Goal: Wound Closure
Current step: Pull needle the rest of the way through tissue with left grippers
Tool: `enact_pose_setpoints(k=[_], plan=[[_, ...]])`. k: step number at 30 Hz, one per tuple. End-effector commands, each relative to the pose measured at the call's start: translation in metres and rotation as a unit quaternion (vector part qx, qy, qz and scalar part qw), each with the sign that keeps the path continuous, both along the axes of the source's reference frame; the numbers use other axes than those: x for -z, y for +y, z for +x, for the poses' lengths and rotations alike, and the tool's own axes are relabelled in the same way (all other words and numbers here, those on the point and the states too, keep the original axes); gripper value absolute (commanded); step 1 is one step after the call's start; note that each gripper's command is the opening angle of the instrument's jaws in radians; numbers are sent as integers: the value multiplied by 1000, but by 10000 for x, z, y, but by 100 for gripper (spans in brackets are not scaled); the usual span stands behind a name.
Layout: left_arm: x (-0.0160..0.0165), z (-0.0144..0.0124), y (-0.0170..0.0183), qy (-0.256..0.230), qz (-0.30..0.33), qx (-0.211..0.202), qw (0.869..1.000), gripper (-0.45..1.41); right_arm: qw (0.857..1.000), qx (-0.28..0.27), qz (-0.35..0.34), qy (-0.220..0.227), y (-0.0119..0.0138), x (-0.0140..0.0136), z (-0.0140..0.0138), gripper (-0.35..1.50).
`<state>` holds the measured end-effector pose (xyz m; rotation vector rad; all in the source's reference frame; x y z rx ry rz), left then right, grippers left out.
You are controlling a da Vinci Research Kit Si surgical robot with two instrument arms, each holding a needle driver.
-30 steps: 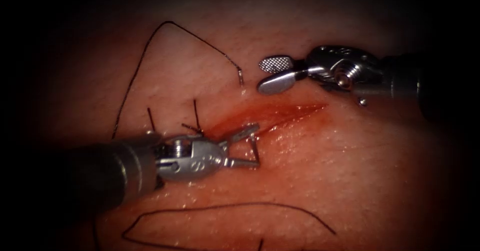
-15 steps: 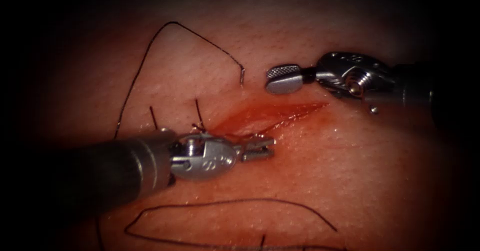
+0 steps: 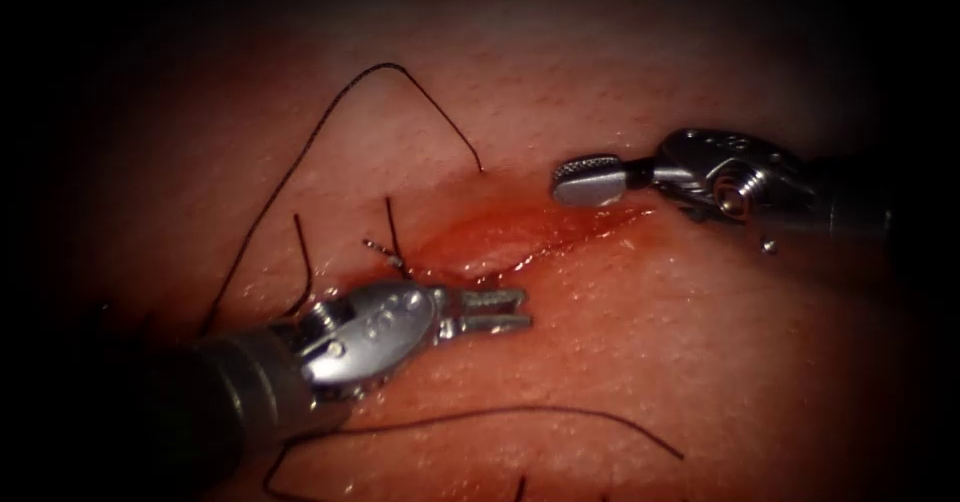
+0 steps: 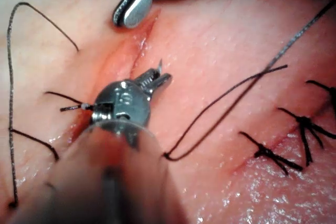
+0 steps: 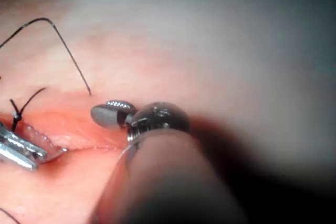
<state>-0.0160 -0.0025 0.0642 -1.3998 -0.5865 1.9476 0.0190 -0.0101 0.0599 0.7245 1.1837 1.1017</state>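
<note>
The cut [image 3: 540, 227] runs across the red, wet tissue [image 3: 700, 342], with a tied stitch [image 3: 388, 252] at its left end. My left tool [image 3: 522, 307] lies on the near edge of the cut. Its jaws are shut on the needle close to the point [image 4: 159, 65], which sticks out past them. The remainder of the curve is buried in the tissue. Thread [image 3: 390, 66] enters the skin on the far edge [image 3: 480, 169] and loops away to the left. My right tool [image 3: 560, 184] hovers over the cut's right half, jaws shut and holding nothing.
A long slack run of thread [image 3: 520, 412] lies on the tissue in front of the left tool. Short cut ends [image 3: 300, 237] stand up by the tied stitch. A second, stitched cut with knots [image 4: 304, 124] lies on the near side of it.
The left jaws closed on the needle point and drew it toward the lower left. The needle's tail sank into the far edge, thread following. The right jaws shut and moved right.
</note>
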Motion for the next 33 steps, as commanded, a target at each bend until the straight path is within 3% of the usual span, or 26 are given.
enact_pose_setpoints(k=[1,10,16,18,20,22,24,29,33], plan=[[-3,-5,3,-12,19,0,1000,-45,1000,-1,1,1,0,-7,9,-20],[21,-12,3,-98,162,-26,982,-45,1000,-6,17,2,-12,-13,9,-25],[42,-15,-3,-129,172,-58,975,-45,1000,-7,24,5,-15,-13,5,-18],[58,-14,0,-131,110,-71,983,-45,1000,-8,23,10,-17,-12,0,-6],[84,-11,8,-111,8,-77,991,-45,1000,-11,21,16,-21,-10,-9,2],[90,-11,11,-104,-22,-80,991,-45,1000,-12,21,16,-22,-9,-11,7],[116,-6,28,-83,-135,-96,983,-45,1000,-18,21,12,-27,-6,-17,10],[148,-2,46,-79,-224,-102,966,-45,1000,-19,21,15,-33,-2,-19,10],[174,1,63,-67,-306,-103,944,-45,999,-20,21,16,-36,0,-19,10]])
